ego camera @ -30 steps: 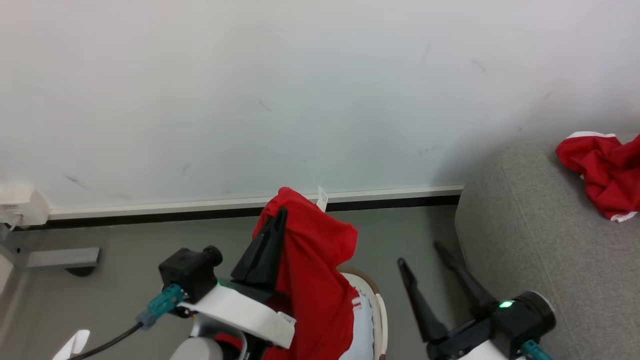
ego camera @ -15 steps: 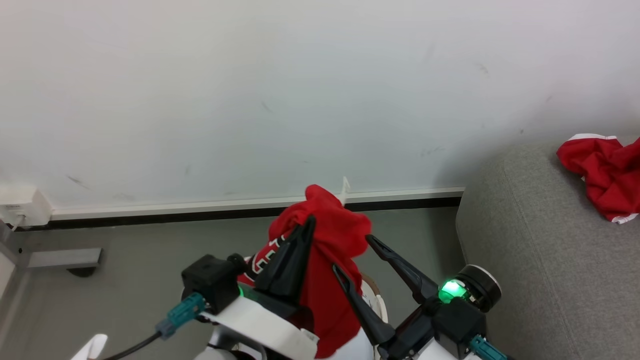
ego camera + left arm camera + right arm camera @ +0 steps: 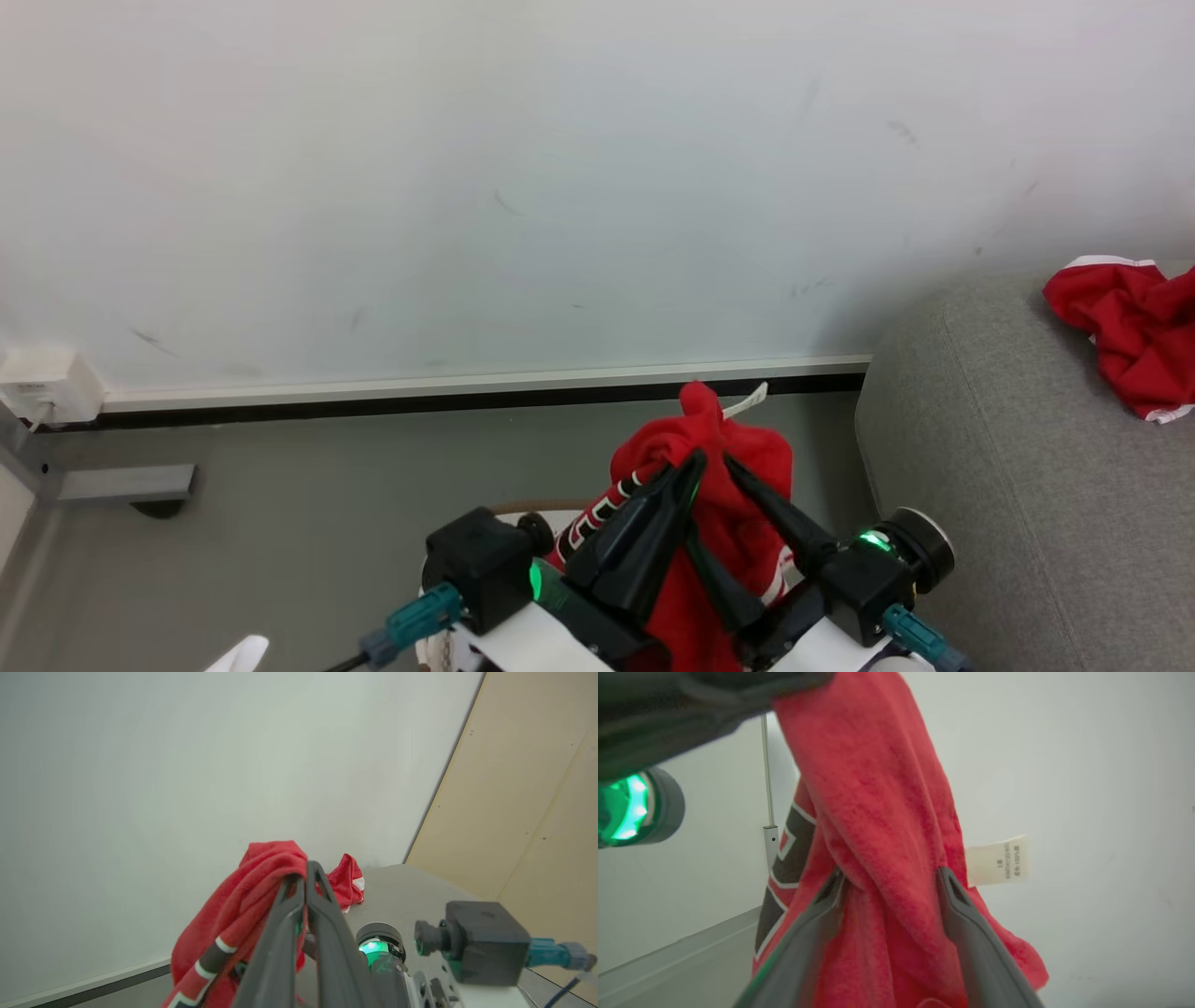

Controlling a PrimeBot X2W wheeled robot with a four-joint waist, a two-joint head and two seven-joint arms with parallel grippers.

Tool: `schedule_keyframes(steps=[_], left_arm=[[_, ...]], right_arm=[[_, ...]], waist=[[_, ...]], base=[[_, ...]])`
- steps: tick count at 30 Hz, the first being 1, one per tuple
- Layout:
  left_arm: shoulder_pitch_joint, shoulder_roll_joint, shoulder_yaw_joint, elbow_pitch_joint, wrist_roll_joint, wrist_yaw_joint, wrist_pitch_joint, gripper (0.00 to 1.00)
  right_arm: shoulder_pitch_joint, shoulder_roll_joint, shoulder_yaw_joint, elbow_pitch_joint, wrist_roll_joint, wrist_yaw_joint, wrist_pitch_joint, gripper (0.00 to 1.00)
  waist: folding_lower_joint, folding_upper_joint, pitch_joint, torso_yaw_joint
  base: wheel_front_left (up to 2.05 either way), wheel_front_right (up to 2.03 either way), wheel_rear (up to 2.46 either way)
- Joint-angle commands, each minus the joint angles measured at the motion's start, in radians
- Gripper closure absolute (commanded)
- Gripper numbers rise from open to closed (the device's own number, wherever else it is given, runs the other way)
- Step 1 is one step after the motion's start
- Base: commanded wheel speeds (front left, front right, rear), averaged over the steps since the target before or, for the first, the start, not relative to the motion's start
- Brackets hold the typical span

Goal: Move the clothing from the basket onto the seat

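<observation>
1. Left of the grey sofa (image 3: 1008,448), my left pincer (image 3: 306,870) is clamped together on a bunched fold of the red lettered jersey (image 3: 747,467), lifting it so the cloth hangs down.
2. My right pincer (image 3: 891,872) stands apart, one finger on each side of the hanging fabric beside its care label (image 3: 997,858), placed, I judge, for a second hold.
3. Farther from the sofa sits the basket (image 3: 527,510).
4. On the sofa another red garment (image 3: 1120,327) lies crumpled; this jersey likely joins it.
</observation>
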Motion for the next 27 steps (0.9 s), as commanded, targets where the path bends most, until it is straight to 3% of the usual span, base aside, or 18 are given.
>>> schedule_keyframes(steps=[1, 2, 8, 9, 12, 13, 21, 27], left_arm=[[0.01, 0.004, 0.002, -0.009, -0.003, -0.003, 0.001, 1.0], [0.013, 0.007, -0.003, -0.015, -0.004, -0.006, 0.005, 1.0], [0.021, 0.02, -0.008, -0.023, 0.0, 0.002, 0.016, 1.0], [0.021, 0.022, -0.006, -0.02, 0.005, 0.005, 0.012, 0.93], [0.021, 0.025, 0.003, -0.008, 0.013, 0.012, -0.005, 0.51], [0.022, 0.028, 0.006, -0.002, 0.015, 0.015, -0.012, 0.0], [0.017, 0.039, 0.006, 0.068, 0.058, 0.021, -0.075, 0.0], [0.014, 0.039, -0.009, 0.124, 0.079, 0.015, -0.117, 0.0]], right_arm=[[0.007, -0.003, 0.003, 0.008, 0.009, -0.002, 0.001, 0.88], [0.005, -0.003, 0.008, 0.012, 0.016, -0.003, 0.001, 1.0], [-0.009, -0.003, -0.002, 0.009, 0.055, -0.003, 0.001, 1.0], [-0.007, -0.003, -0.006, 0.005, 0.061, -0.002, 0.001, 1.0], [0.0, -0.003, -0.025, -0.004, 0.073, -0.003, 0.001, 1.0], [0.004, -0.003, -0.036, -0.007, 0.076, -0.002, 0.001, 1.0], [0.039, -0.003, -0.156, -0.043, 0.087, -0.003, 0.001, 1.0], [0.048, -0.003, -0.229, -0.08, 0.069, -0.002, 0.001, 1.0]], waist=[[-0.0001, 0.0, -0.001, 0.0], [-0.0001, 0.0, -0.001, -0.001], [-0.0001, 0.0, 0.002, -0.009], [-0.0001, 0.0, 0.003, -0.011], [-0.0001, 0.0, 0.006, -0.016], [-0.0001, 0.0, 0.008, -0.017], [-0.0001, 0.0, 0.022, -0.043], [-0.0001, 0.0, 0.038, -0.102]], base=[[0.0, 0.0, 0.0], [0.0, 0.0, 0.0], [0.0, 0.0, 0.0], [0.0, 0.0, 0.0], [0.0, 0.0, 0.0], [0.0, 0.0, 0.0], [0.0, 0.0, 0.0], [0.0, 0.0, 0.0]])
